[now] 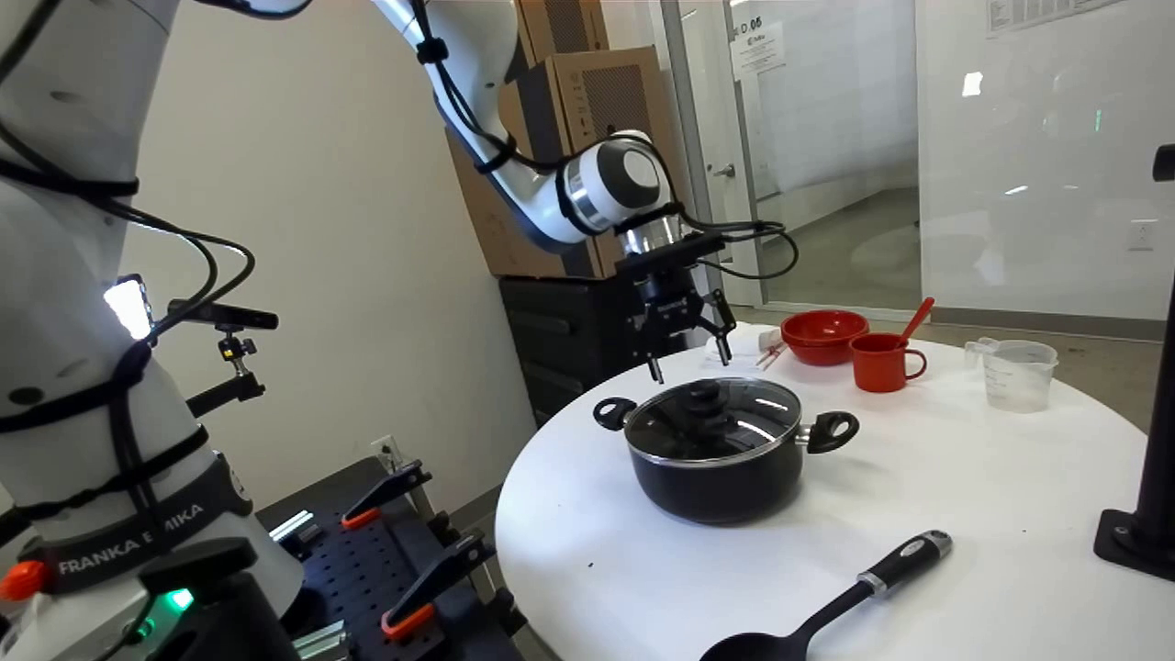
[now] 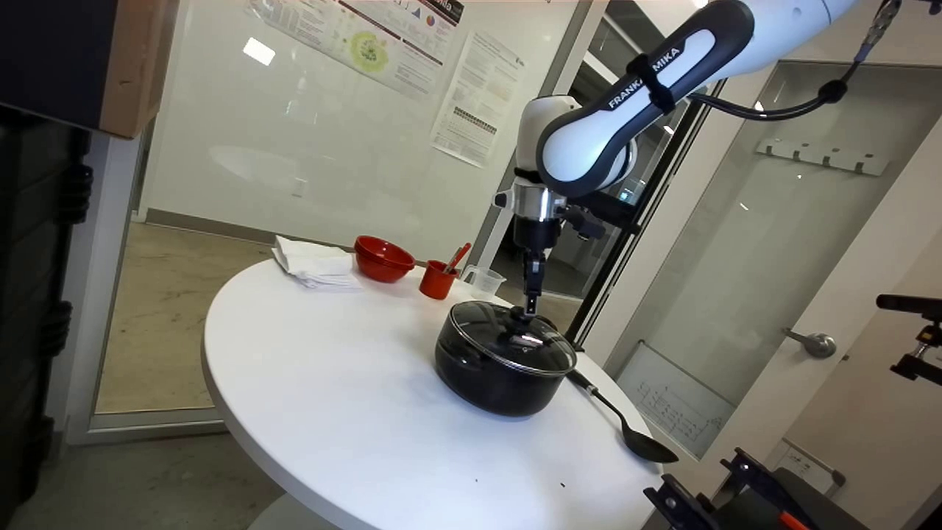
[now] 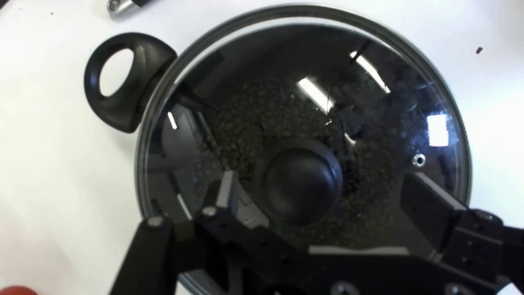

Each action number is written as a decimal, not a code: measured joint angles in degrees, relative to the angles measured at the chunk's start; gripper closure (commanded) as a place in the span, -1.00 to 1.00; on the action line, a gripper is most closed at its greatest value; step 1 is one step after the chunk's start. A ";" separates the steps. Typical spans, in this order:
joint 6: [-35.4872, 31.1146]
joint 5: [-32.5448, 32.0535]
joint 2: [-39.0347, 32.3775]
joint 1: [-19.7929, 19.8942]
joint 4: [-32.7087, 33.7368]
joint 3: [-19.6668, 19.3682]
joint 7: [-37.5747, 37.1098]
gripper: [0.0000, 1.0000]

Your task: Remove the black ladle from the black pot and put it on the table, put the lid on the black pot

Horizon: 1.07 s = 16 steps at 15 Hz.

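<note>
The black pot (image 1: 721, 491) (image 2: 493, 390) stands on the white round table (image 1: 569, 523) (image 2: 331, 383). The glass lid (image 1: 670, 436) (image 2: 482, 324) (image 3: 266, 98) with a pale rim and black knob sits on the pot. Dark bean-like bits show through it in the wrist view. The black ladle (image 1: 831, 610) (image 2: 647, 445) lies on the table beside the pot; only its handle end (image 3: 122, 7) shows in the wrist view. My gripper (image 1: 690, 369) (image 2: 530, 311) (image 3: 327, 190) is open and empty, pointing down just above the lid. In the wrist view the knob lies between the fingers, nearer the left one.
Red bowls (image 1: 823, 338) (image 2: 384, 259), a red cup (image 1: 878, 364) (image 2: 437, 281) holding a red spoon, and a clear measuring cup (image 1: 1019, 378) stand beyond the pot. A folded white cloth (image 2: 316, 263) lies near the table edge. A black post (image 1: 1152, 459) stands at the right.
</note>
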<state>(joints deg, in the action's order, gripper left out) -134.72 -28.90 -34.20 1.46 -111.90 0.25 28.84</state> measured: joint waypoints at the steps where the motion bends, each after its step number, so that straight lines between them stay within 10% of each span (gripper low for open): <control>1: 0.28 -0.02 -0.14 0.09 0.01 -0.24 0.00 -1.00; 11: -0.60 -0.22 -4.72 0.13 2.33 -1.30 -0.03 -1.00; 16: -0.76 -0.22 -5.57 -0.31 3.66 -1.17 -0.03 -0.07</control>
<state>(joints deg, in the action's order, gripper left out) -135.47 -29.11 -39.77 1.16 -108.23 -0.93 28.80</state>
